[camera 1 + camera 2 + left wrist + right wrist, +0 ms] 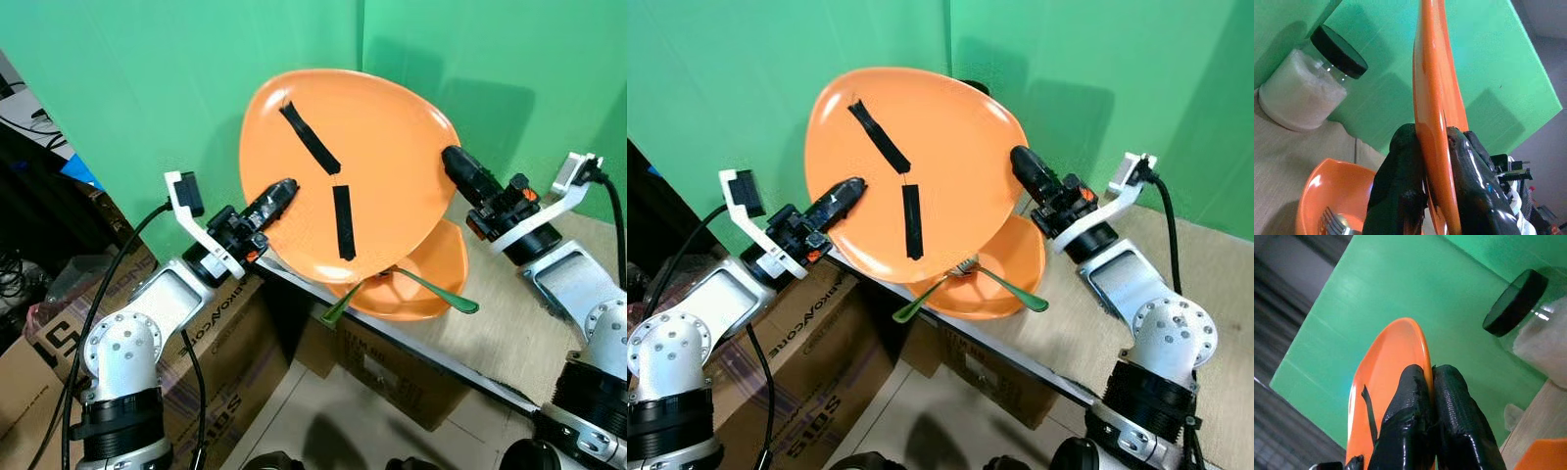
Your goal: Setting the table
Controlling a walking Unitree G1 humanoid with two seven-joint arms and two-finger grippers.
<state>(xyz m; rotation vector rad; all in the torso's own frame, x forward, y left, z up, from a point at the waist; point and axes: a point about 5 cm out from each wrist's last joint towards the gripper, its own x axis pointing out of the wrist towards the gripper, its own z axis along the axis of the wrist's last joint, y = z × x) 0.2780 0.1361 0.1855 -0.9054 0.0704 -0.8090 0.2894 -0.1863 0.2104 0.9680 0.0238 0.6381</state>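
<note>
Orange fills the middle of the scene: a large orange plate (343,181), marked with two strips of black tape, is held up in the air and tilted steeply, its face turned toward the camera. Both of the robot's grippers clamp it by the rim. The left gripper (279,196) pinches the plate's left edge, one black finger on each side of the rim, and the right gripper (456,164) pinches the opposite edge the same way.

Just below the plate, an orange bowl (431,279) rests near the front edge of a beige table (519,333). Two green-handled pieces of cutlery lie in the bowl; one is a fork (348,299) whose handle sticks out past the table edge, and the other (441,292) points toward the right arm. Behind the plate, a glass jar (1308,85) of white grains with a black lid stands on the table against a green backdrop.

The task looks partly done: bowl and cutlery are on the table, while the plate is lifted and not yet set down. Laying it flat likely remains.
</note>
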